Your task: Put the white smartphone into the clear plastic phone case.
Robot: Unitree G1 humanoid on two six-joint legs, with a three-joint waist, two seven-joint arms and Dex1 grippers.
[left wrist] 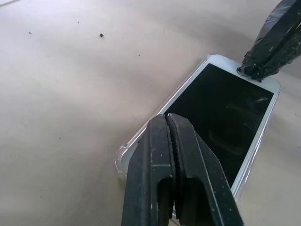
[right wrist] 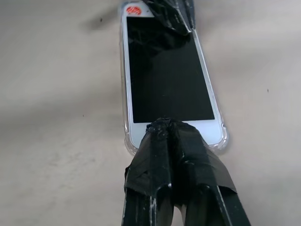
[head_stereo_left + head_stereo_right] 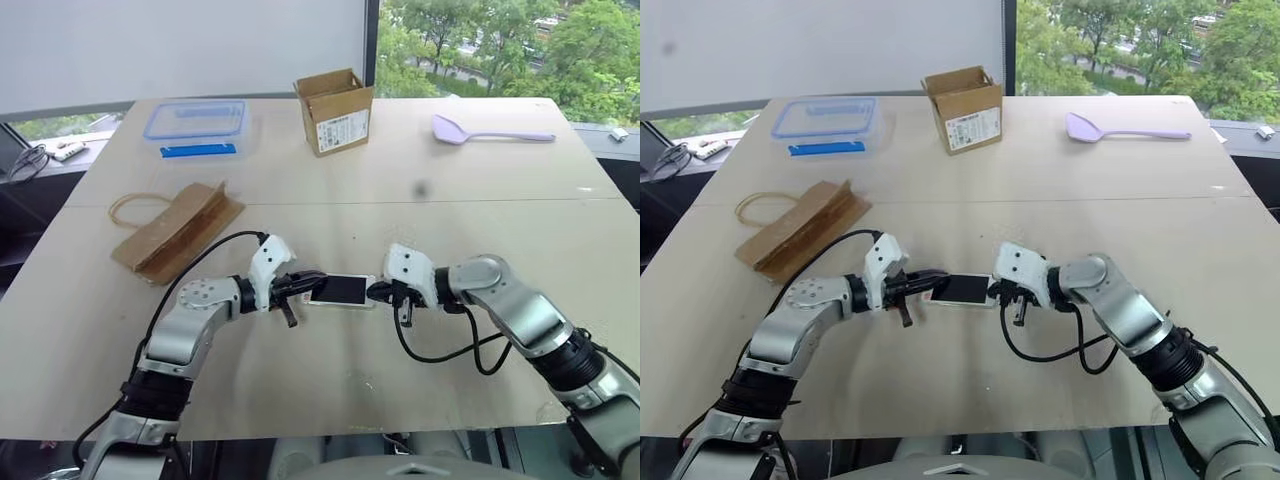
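Low in the centre of the left eye view, on the bare tan table (image 3: 330, 400), the white smartphone (image 3: 340, 291) lies screen-up between the two grippers. The clear plastic phone case (image 2: 222, 141) shows as a glinting rim hugging the phone's corners and long edges, so the phone appears to sit inside the shell already, or very nearly.

Pressing down on it from either end, the left gripper (image 3: 303, 284) has its black fingers closed flat together, tips resting on the phone's left end, while the right gripper (image 3: 384, 291), also closed, bears on the right end. Neither pinches the phone; closed fingers make a blunt pusher, and I judge the pair are set at opposite ends to seat both ends into the case evenly and stop it sliding.

Further back, at middle left, a folded brown paper bag (image 3: 178, 232) lies flat. Toward the top of the frame sit a clear food box with a blue lid (image 3: 194, 121), an open cardboard box (image 3: 335, 111) and, upper right, a lilac spatula (image 3: 490, 131), all well apart from the work.
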